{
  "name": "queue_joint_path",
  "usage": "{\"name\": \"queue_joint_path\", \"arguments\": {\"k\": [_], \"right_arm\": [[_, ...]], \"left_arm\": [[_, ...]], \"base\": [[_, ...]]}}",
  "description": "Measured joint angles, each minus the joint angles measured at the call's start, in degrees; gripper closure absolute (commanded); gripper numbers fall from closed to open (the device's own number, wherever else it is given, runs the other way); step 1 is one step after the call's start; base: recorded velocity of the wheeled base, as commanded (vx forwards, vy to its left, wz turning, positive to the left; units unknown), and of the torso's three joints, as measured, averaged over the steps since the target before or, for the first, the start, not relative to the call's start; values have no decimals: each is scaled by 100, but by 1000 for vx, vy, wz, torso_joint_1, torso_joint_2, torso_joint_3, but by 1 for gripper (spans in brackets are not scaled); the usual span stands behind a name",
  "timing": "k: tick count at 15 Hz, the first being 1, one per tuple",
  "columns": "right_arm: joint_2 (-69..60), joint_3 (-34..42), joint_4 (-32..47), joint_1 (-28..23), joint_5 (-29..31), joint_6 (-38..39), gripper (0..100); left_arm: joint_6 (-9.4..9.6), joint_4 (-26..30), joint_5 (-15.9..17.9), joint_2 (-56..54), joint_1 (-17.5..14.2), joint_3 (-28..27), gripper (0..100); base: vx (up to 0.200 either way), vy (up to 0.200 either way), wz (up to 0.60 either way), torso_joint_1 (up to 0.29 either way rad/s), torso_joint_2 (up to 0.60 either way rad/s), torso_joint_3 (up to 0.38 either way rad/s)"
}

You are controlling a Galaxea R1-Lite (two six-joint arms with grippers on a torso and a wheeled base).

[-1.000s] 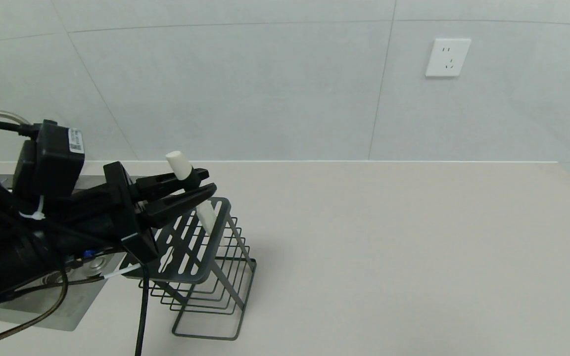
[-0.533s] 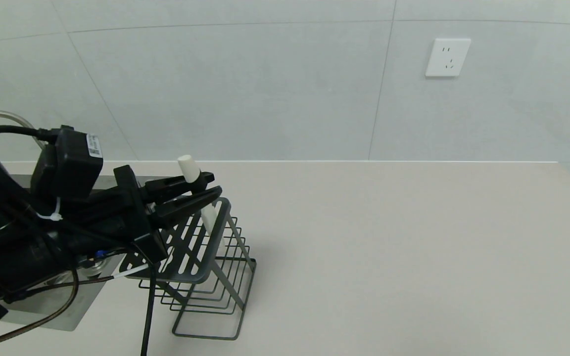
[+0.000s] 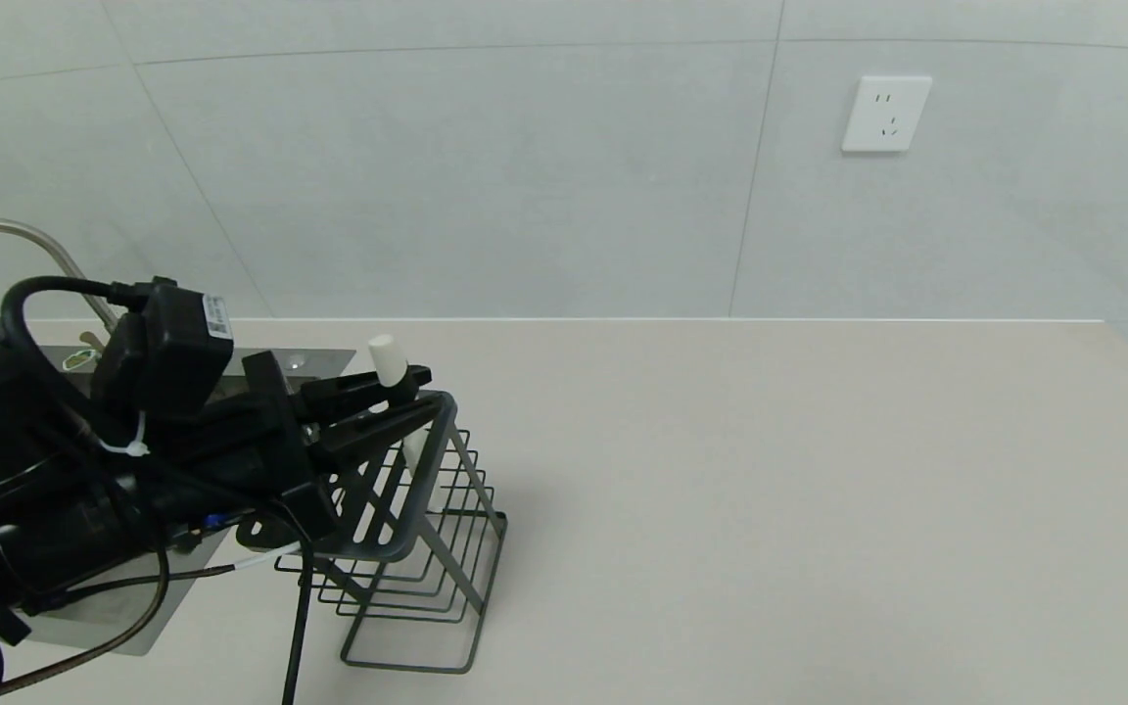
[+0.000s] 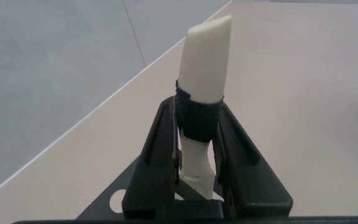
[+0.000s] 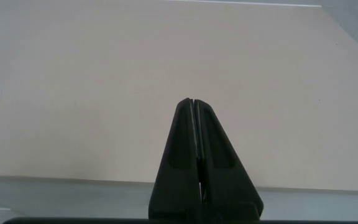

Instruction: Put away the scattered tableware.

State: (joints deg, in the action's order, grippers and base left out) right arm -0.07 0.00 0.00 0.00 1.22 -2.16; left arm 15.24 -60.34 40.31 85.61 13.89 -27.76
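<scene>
1. A pale beige countertop (image 3: 770,490) runs back to a grey tiled wall (image 3: 525,176) that carries a white socket (image 3: 885,114). At the left end a steel sink (image 3: 94,622) is set into the top, with a curved tap (image 3: 25,235) behind it.
2. The white utensil (image 3: 386,357) stands nearly upright above the rack, its long axis leaning only slightly. The blunt end points up and the lower part runs down out of sight, so what kind of utensil it is cannot be told.
3. The left gripper (image 3: 417,392) clamps the utensil partway down its handle, both fingers pressed against it.
4. A dark wire rack (image 3: 427,568) with a slotted plate stands on the countertop just beside the sink. The utensil's lower part shows inside its upper frame.
5. The right gripper (image 5: 194,106) hangs over bare countertop, fingers pressed together on nothing.
</scene>
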Motion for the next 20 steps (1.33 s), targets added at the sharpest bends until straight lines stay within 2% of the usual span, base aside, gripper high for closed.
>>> {"name": "queue_joint_path", "arguments": {"k": [8,9,17,20], "right_arm": [[0,0,0,0,1,17,100],[0,0,0,0,1,17,100],[0,0,0,0,0,41,100],[0,0,0,0,1,74,100]], "left_arm": [[77,-11,-104,44,0,183,100],[77,-15,-222,40,0,183,0],[77,-48,-295,-59,50,207,0],[74,-77,-295,-425,55,232,0]], "base": [[0,0,0,0,0,0],[0,0,0,0,0,0],[0,0,0,0,0,0],[0,0,0,0,0,0]]}}
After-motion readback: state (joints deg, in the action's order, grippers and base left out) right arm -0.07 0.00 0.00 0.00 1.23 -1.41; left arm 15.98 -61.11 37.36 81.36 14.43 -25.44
